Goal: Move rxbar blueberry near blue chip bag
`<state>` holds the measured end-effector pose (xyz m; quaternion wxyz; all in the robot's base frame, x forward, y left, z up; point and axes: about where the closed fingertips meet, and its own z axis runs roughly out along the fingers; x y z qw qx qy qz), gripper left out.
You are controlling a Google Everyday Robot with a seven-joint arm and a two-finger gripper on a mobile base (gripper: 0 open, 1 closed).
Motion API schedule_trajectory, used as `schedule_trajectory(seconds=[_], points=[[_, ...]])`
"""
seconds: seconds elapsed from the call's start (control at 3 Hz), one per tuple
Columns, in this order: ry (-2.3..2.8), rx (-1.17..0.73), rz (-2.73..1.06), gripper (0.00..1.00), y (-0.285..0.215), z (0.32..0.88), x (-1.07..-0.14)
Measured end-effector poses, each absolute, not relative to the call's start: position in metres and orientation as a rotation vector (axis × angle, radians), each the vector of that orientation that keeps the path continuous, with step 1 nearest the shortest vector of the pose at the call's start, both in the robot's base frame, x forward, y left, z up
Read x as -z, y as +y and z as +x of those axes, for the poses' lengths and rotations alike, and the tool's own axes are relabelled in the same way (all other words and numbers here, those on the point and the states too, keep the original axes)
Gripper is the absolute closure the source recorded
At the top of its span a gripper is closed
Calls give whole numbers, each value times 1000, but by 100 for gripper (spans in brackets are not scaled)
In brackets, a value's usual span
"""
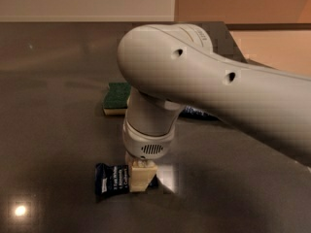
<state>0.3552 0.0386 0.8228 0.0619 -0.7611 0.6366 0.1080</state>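
Note:
The rxbar blueberry is a small flat navy wrapper with white text, lying on the dark table near the front. My gripper hangs straight down from the big white arm and sits over the bar's right end, covering it. The blue chip bag shows only as a dark blue sliver behind the arm, to the right of the sponge and farther back than the bar; most of it is hidden.
A green and yellow sponge lies behind the gripper, to the left of the bag. The white arm crosses the right half of the view. The dark table's far edge meets a light wall.

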Motion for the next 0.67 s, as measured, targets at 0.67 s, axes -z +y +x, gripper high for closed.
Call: schedule_trajectory(seconds=[0.67], points=[[2006, -295, -2190, 100, 5, 383, -844]])
